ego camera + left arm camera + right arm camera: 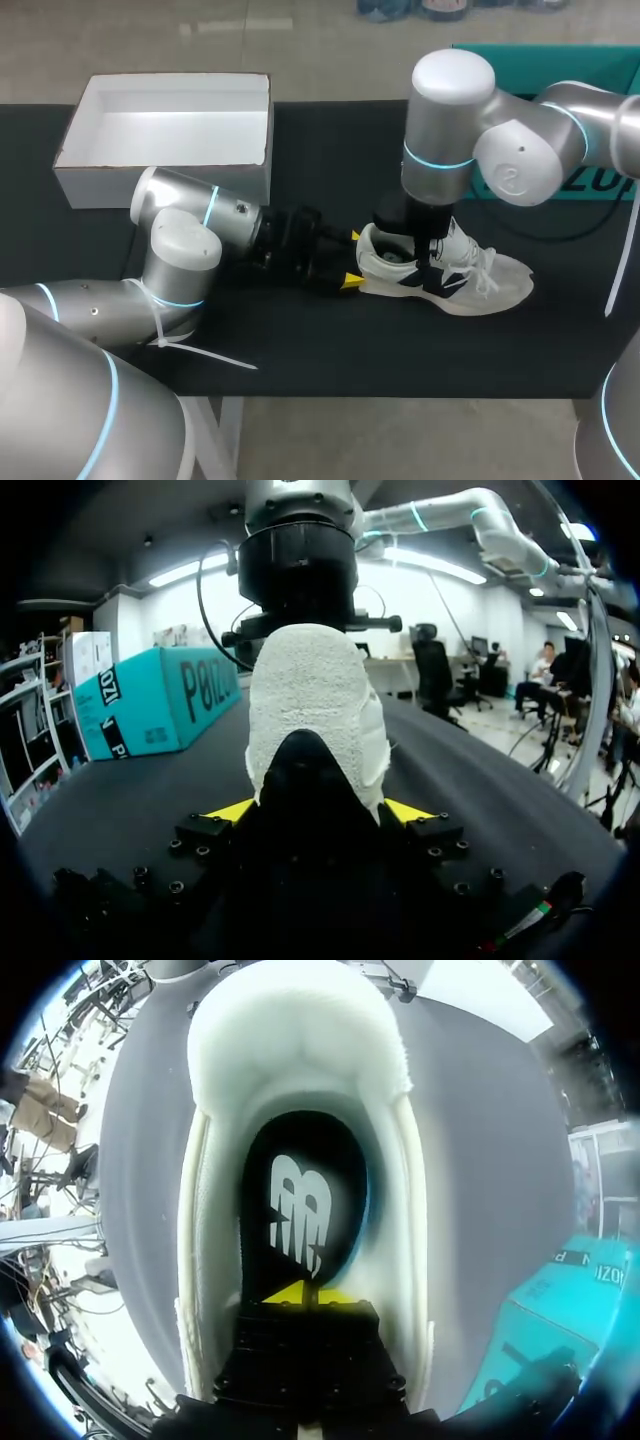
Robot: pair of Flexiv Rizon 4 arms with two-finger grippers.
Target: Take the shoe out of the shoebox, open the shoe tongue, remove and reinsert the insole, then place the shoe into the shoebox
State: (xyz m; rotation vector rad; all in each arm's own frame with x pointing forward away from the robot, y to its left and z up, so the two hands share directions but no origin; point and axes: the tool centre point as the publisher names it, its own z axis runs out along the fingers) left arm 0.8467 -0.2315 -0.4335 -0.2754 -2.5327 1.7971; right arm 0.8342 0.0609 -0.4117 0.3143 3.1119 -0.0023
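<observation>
White-and-navy knit sneaker (490,285): one, upright on black tabletop (300,340), near one white cardboard shoebox (150,185). Light; upper soft, heel stiffer. Left gripper (351,260) clamps heel both sides. Right gripper (300,1295): tips together inside sneaker, over one black insole (300,1190); hold unconfirmed. Insole thin, floppy: lift by heel edge.

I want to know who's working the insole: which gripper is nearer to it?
Right. The right gripper is down inside the shoe, tips at the black insole. The left gripper is outside, jaws clamping the heel from both sides.
</observation>
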